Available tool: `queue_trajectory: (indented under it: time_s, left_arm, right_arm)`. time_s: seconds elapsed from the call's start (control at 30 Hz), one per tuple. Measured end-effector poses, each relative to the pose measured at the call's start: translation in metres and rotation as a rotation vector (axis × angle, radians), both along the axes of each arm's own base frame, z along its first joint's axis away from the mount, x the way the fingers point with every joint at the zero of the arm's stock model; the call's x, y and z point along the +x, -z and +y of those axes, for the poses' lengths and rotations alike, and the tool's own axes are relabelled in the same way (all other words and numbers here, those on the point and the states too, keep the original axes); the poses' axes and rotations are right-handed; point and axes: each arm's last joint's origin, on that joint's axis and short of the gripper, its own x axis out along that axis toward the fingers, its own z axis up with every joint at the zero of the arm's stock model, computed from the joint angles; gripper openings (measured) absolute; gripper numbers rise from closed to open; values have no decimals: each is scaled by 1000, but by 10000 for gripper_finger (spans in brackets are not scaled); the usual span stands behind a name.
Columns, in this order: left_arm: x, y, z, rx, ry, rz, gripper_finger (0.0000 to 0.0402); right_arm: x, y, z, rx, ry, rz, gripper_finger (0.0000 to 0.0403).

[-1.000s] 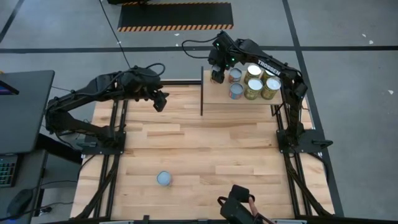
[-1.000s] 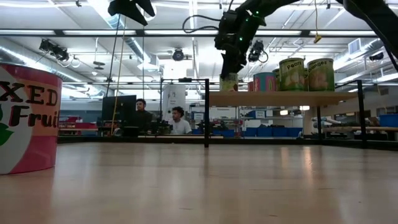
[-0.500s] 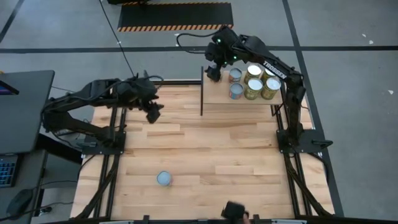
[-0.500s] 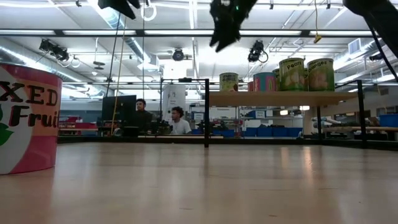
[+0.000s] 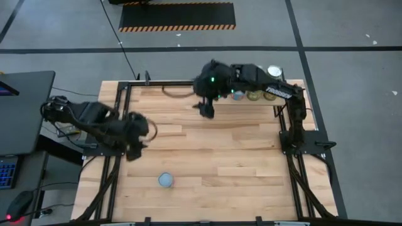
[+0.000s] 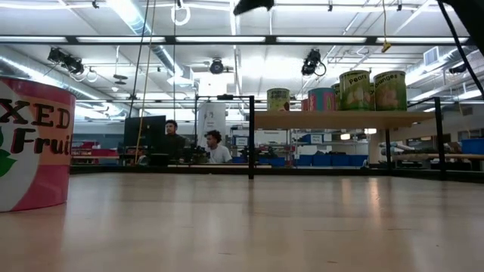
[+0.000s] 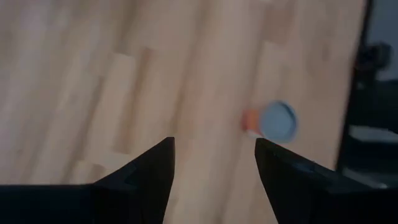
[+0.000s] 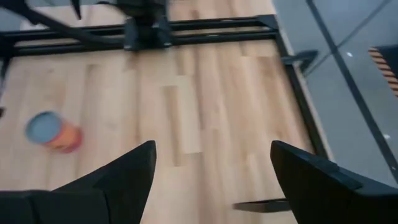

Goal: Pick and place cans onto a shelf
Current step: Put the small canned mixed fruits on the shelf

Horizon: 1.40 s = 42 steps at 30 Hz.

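One can (image 5: 165, 180), silvery top and orange-red label, stands alone on the plank table near its front left; it also shows as the can (image 7: 273, 120) and the can (image 8: 53, 132), and looms large in the low view as the can (image 6: 34, 143). Several cans (image 6: 355, 90) stand on the shelf (image 6: 333, 119) at the far right. My left gripper (image 5: 133, 150) hovers open above the table's left side, a little far of the lone can. My right gripper (image 5: 206, 110) hangs open, high over the table's far middle, left of the shelf.
The right arm (image 5: 251, 78) reaches across above the shelf and hides most of it from above. A dark frame rail (image 8: 186, 28) borders the table. Two people (image 6: 218, 147) sit at desks in the room beyond. Bare planks (image 5: 226, 163) spread over the table's middle and right.
My right gripper has risen from beside the yellow-green can at the shelf's left end and swung toward the table's left and near edge, out over the planks. My left gripper has swung from the far left toward the near edge, closer to the lone can. The cans stand unchanged.
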Motion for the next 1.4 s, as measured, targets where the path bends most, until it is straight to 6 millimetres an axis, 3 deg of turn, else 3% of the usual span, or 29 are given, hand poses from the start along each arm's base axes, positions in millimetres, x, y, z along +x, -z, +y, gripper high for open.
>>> queue_trajectory:
  time_s: [0.27,0.53,0.73,0.93,1.13,1.4]
  left_arm:
    - [-1,21,-71,-58,73,112,229]
    - [25,71,-149,-86,67,214,229]
    - [39,111,-183,-72,33,314,229]
    - [52,155,-188,-66,13,318,229]
    - [59,209,-166,-97,-21,305,229]
    - [86,232,-128,-11,68,199,229]
  right_arm:
    - [-4,8,68,57,-122,113,322]
    - [-27,17,139,112,-214,287,322]
    - [-46,18,196,151,-284,310,322]
    - [-65,17,234,132,-254,291,322]
    - [-74,17,249,133,-204,268,322]
    - [-72,17,248,169,-150,255,322]
